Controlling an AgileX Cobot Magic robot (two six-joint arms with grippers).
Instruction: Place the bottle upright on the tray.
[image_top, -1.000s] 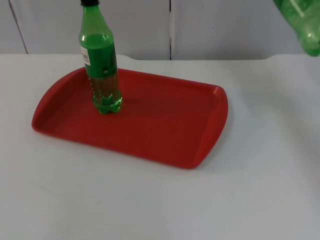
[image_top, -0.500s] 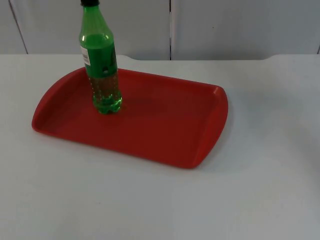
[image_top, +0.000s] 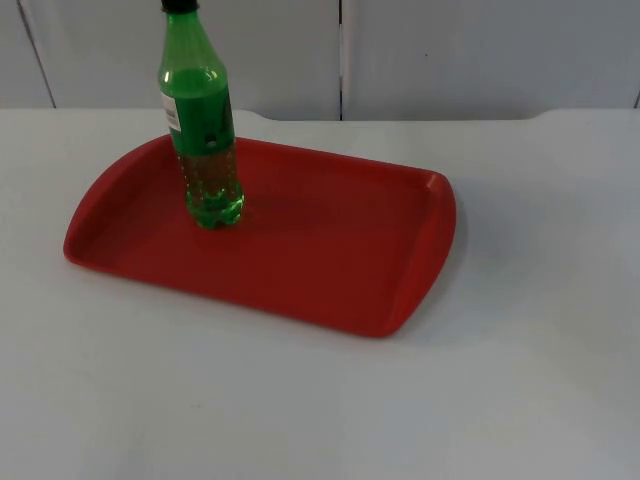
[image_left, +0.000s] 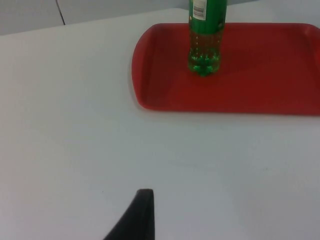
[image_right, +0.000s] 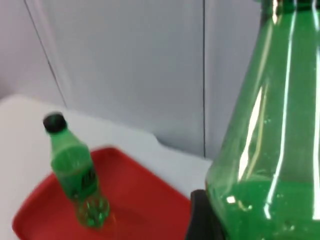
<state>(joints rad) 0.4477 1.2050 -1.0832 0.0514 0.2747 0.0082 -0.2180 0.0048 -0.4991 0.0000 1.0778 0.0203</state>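
Observation:
A green bottle (image_top: 203, 140) with a black cap stands upright on the back left part of the red tray (image_top: 330, 270). From the left wrist view the same bottle (image_left: 205, 35) stands near the tray's (image_left: 250, 95) end. My left gripper (image_left: 140, 220) waits above bare table, well short of the tray. My right gripper (image_right: 250, 225) is shut on a second green bottle (image_right: 270, 125), held up in the air with its neck upward. One black finger (image_right: 200, 217) presses its side. Beyond it, the first bottle (image_right: 75, 170) stands on the tray (image_right: 145, 210).
The white table (image_top: 520, 400) spreads around the tray on all sides. The grey partition wall (image_top: 450, 50) closes the back. The right half of the tray is bare red surface.
The held green bottle, seen at the top view's upper right corner one second ago, has moved up and out of that picture. The bottle on the tray has not moved.

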